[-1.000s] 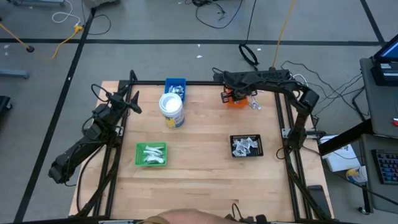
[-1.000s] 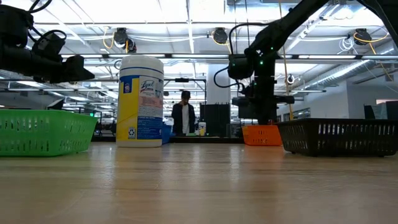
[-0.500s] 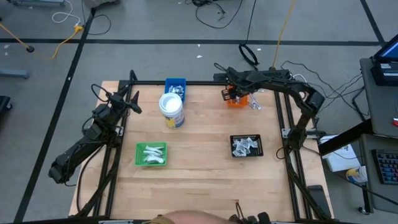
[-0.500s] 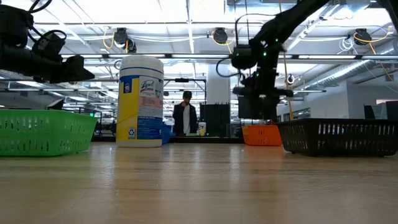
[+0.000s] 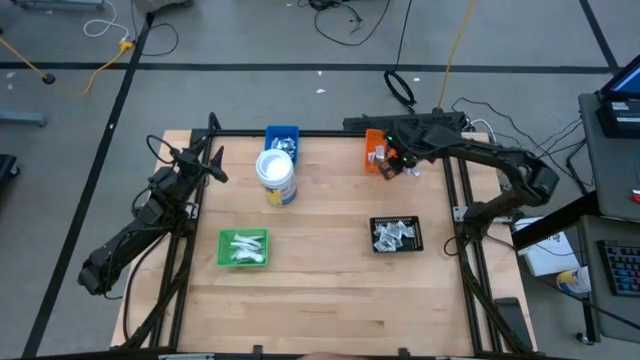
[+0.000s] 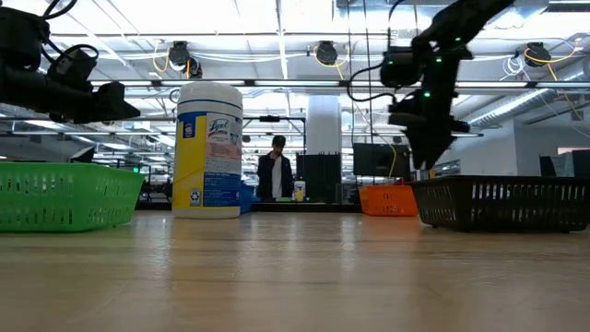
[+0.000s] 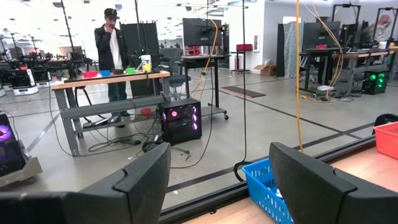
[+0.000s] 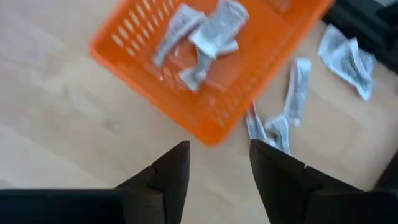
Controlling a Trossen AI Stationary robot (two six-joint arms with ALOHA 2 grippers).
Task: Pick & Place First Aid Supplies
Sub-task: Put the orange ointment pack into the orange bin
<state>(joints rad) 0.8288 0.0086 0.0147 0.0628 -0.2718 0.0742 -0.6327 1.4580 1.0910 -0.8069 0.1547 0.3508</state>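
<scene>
The first aid supplies are small white and silvery packets. Several lie in the orange tray (image 8: 211, 62) at the table's far right, and a few lie loose on the wood (image 8: 292, 93) beside it. More packets fill the green tray (image 5: 244, 247) and the black tray (image 5: 397, 234). My right gripper (image 8: 217, 165) hangs open above the table just beside the orange tray (image 5: 375, 152), pointing steeply down, with nothing between its fingers. My left gripper (image 7: 221, 180) waits open and level at the table's far left (image 5: 213, 165).
A white cylindrical tub (image 5: 276, 175) with a yellow and blue label stands at the far middle, in front of a blue tray (image 5: 282, 135). Black frame rails run along the table's edges. A person stands at a bench in the room behind (image 6: 275, 171).
My right gripper has risen from over the orange tray and swung toward the table's right edge, rolling about its own line as it went. The orange tray now shows uncovered in the high view.
</scene>
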